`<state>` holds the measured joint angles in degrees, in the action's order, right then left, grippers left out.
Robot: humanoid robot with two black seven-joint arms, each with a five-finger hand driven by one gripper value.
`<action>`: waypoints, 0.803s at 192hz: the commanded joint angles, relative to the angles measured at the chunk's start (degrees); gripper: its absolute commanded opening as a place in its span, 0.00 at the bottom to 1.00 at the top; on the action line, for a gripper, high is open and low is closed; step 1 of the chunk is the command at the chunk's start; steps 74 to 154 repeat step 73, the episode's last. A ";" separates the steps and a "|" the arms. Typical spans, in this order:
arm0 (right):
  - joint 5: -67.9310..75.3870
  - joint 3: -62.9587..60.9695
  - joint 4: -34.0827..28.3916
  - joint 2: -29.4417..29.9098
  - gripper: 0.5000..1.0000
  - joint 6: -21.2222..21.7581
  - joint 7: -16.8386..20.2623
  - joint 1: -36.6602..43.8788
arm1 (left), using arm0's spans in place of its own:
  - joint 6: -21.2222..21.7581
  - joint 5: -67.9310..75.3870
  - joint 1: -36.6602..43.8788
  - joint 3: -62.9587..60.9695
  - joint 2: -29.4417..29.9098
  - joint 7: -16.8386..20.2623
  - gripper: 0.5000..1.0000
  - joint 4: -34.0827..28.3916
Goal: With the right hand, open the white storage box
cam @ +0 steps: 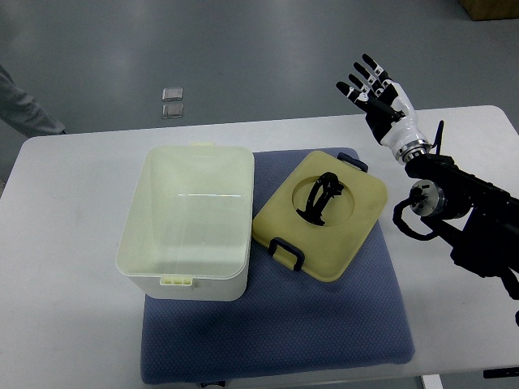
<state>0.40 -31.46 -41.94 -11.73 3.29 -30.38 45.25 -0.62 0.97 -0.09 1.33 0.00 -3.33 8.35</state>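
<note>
on the blue mat point(324, 324) the white storage box point(190, 223) stands open and empty, its lid point(320, 215) lies just beside it, and the right hand point(377, 93) is raised over the table's far edge, fingers spread, holding nothing.

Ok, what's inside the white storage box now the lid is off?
The white storage box looks empty: bare floor and walls. Its lid lies beside it on the blue mat. The right robot hand holds nothing.
</note>
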 commanded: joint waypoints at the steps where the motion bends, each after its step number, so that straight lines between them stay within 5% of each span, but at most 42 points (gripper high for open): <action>1: 1.62 0.00 0.28 2.14 0.84 -0.91 0.67 -0.25 | 0.01 0.00 0.00 -0.01 0.00 -0.01 1.00 0.00; 154: 0.66 -0.09 0.72 3.64 0.86 -3.20 -0.29 -2.71 | 0.01 0.00 0.00 -0.01 0.00 -0.01 1.00 0.00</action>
